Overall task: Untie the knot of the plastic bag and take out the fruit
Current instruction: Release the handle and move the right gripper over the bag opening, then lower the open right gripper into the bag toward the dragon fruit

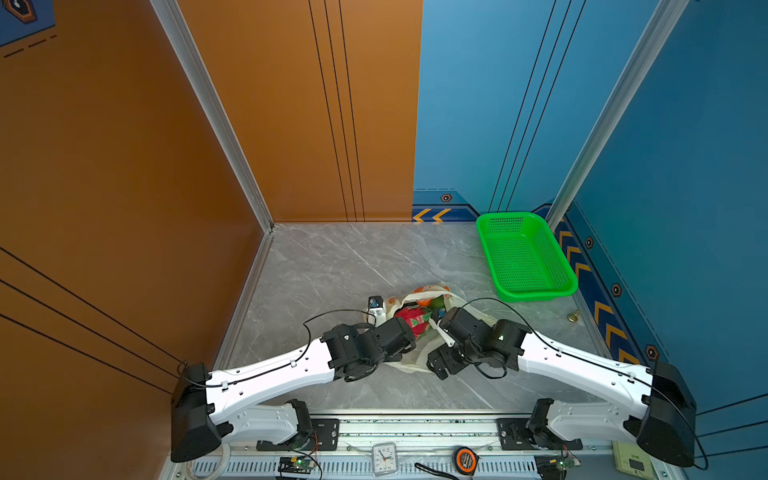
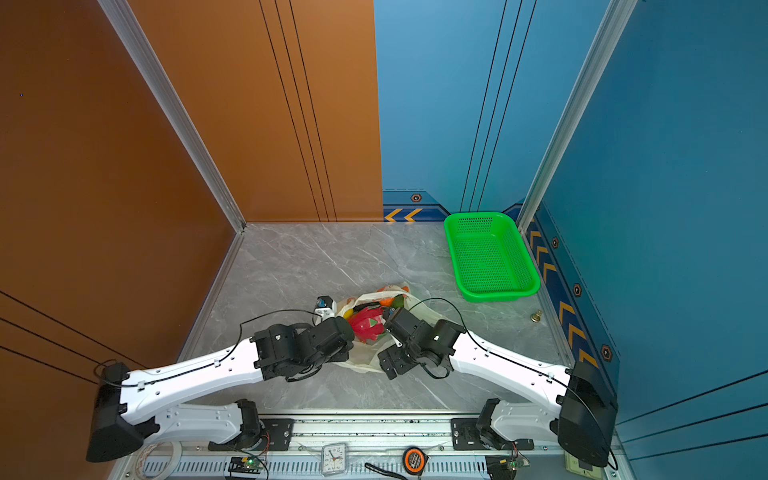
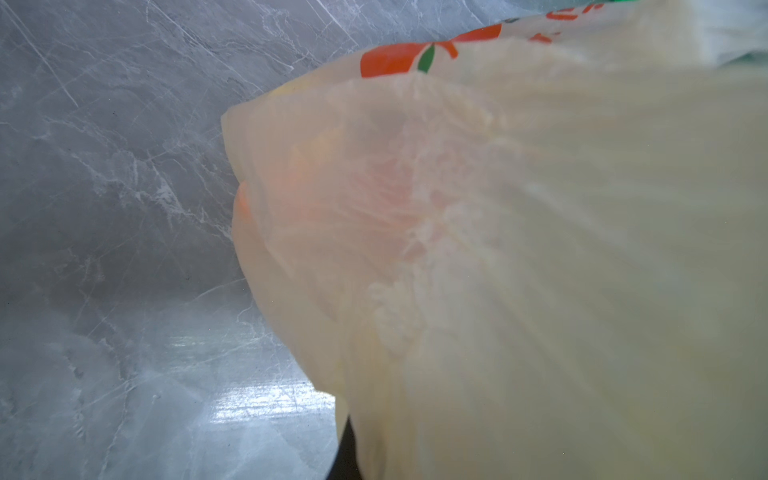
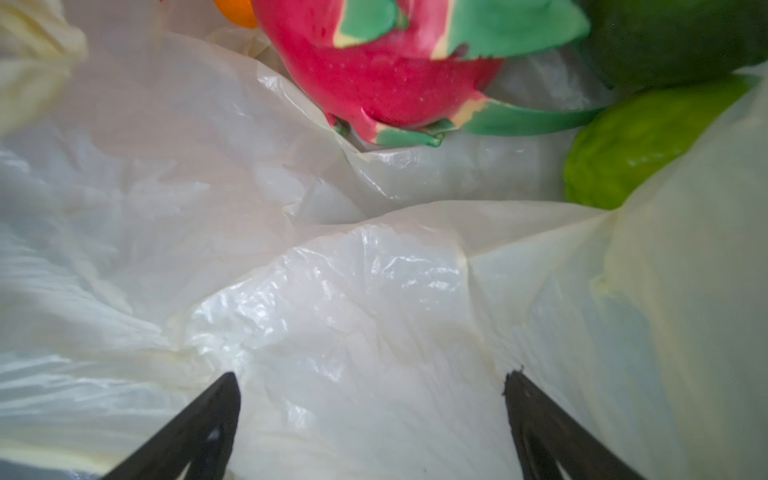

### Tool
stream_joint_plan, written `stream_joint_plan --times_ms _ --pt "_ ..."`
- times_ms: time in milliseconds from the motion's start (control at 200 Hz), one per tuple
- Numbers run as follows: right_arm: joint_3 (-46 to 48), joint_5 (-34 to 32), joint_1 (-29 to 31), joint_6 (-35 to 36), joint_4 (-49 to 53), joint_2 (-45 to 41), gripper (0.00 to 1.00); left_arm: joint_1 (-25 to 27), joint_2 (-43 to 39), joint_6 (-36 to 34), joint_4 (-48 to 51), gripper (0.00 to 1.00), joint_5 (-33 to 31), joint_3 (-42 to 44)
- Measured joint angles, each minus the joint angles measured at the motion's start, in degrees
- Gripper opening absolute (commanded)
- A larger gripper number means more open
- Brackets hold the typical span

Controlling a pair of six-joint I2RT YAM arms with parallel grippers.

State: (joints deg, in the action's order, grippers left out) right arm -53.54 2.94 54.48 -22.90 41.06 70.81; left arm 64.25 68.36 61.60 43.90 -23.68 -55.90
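- Watching the left gripper (image 1: pixel 376 311), I read it as clamped on a pleated edge of the plastic bag (image 1: pixel 409 360), on the bag's left side.
- My right gripper (image 4: pixel 370 376) stands wide and holds nothing, its fingers (image 4: pixel 199 428) over loose plastic near the dragon fruit (image 4: pixel 386 83).
- The bag lies mid-table (image 1: pixel 332 266) between both wrists, mouth open, with a green fruit (image 4: pixel 636 145) beside the dragon fruit.
- The green basket (image 1: pixel 536 295) sits well apart, at the far right corner.

One plastic bag (image 4: pixel 332 311). Showing inside it, just ahead of the right tool (image 4: pixel 370 376): one dragon fruit (image 4: pixel 382 83), one orange (image 4: pixel 239 12), one dark green fruit (image 4: pixel 673 37) and one lime-green fruit (image 4: pixel 636 145). One green basket (image 1: pixel 536 296) lies well beyond that tool. One clock (image 1: pixel 384 457), one tape measure (image 1: pixel 465 459).
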Motion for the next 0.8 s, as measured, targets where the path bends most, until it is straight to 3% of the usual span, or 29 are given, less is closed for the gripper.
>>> stream_joint_plan --times_ms 185,421,581,796 --pt "-11.1 2.9 -2.6 0.6 -0.2 4.8 0.93 0.6 -0.1 0.0 0.0 0.0 -0.5 0.7" --pt "-12.5 7.5 -7.7 0.4 -6.4 11.9 0.9 0.7 -0.1 0.0 -0.1 0.0 -1.5 0.7" --pt "-11.7 6.9 -10.6 -1.3 -17.2 16.4 1.0 1.2 -0.1 0.0 -0.4 0.0 -1.8 0.7" --pt "-8.3 -1.1 -11.0 -3.0 -36.8 17.6 1.0 2.4 0.1 0.0 -1.4 0.0 -1.7 0.7"
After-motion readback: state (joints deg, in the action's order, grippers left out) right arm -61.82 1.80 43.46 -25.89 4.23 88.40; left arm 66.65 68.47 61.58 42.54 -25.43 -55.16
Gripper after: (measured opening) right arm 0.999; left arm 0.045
